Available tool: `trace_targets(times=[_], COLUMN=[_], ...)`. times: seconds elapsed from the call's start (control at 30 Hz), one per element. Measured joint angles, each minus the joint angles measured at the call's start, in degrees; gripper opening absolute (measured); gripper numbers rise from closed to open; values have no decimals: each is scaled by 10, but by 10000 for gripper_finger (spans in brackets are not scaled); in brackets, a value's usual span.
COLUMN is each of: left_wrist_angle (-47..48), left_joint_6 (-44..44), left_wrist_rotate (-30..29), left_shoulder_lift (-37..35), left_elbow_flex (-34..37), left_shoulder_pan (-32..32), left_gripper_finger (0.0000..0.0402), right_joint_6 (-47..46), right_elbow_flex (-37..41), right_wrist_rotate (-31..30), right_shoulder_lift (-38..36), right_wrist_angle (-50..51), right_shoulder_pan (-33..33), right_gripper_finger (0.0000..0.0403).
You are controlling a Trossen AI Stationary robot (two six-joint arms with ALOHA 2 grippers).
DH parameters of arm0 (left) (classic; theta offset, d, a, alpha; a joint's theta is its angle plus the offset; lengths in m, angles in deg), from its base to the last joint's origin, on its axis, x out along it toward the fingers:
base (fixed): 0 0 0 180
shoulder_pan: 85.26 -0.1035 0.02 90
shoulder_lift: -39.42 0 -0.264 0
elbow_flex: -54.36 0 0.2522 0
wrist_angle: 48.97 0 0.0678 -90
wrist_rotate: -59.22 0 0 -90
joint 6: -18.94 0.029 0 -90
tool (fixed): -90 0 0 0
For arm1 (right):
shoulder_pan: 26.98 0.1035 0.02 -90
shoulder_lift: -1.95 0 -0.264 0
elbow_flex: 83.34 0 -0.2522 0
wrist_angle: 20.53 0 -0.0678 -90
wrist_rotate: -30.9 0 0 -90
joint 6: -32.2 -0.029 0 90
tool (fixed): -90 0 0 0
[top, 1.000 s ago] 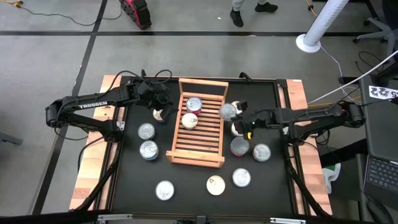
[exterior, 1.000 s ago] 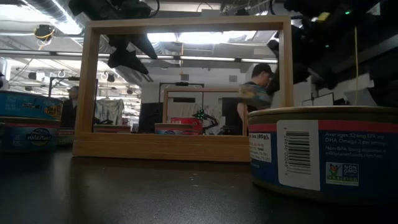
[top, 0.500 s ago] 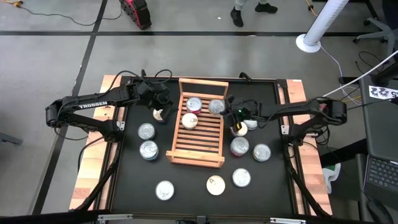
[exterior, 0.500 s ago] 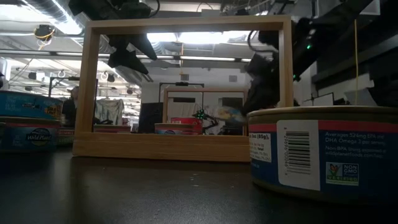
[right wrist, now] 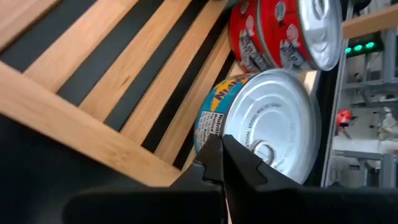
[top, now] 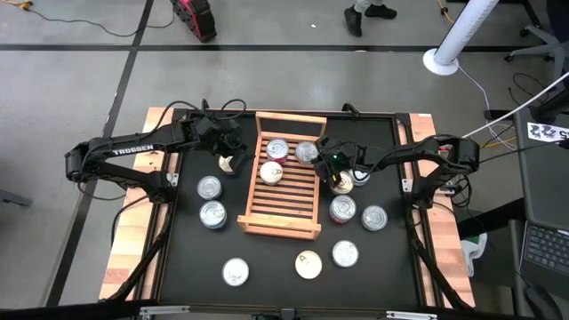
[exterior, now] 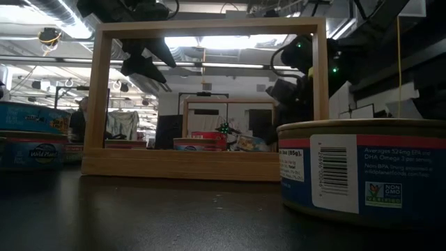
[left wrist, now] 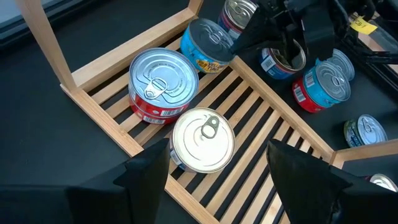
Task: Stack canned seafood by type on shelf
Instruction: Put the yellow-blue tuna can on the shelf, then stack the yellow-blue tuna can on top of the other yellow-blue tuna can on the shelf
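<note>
Black table (top: pixel 276 244) carries a wooden shelf (top: pixel 284 222) with four cans at its far end: two stacked red-labelled cans (left wrist: pixel 163 86), a plain silver can (left wrist: pixel 202 139) and a blue can (right wrist: pixel 264 127). Right tool (top: pixel 322 157), fingers pressed together, sits at the blue can by the shelf's right rail. Left tool (top: pixel 233 151) hovers wide apart and empty just left of the shelf; other cans lie scattered on the table.

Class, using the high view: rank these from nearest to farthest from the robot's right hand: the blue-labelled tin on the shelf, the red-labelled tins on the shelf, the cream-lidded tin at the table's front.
1. Blue-labelled tin: on the shelf, right rear, against the right hand.
2. Red-labelled tins: on the shelf, just left of the blue one.
3. Cream-lidded tin: on the table, in front of the shelf.
</note>
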Motion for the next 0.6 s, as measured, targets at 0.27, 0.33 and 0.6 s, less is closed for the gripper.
trace_targets(times=[0.27, 0.33, 0.6], left_wrist_angle=[0, 0, 0], left_joint_6=[0, 0, 0], left_wrist_rotate=[0, 0, 0], left_shoulder_lift=[0, 0, 0], left_elbow_flex=[0, 0, 0], left_shoulder_pan=[0, 0, 0], left_gripper_finger=[262, 262, 262], right_joint_6=[-1, 0, -2], right_elbow_flex=[-1, -2, -2], right_wrist_rotate=[-3, -3, -23], right_shoulder_lift=[1, 1, 1], right_wrist_angle=[-19, -21, -33], right_shoulder_pan=[1, 1, 2], right_gripper_finger=[32, 47, 119])
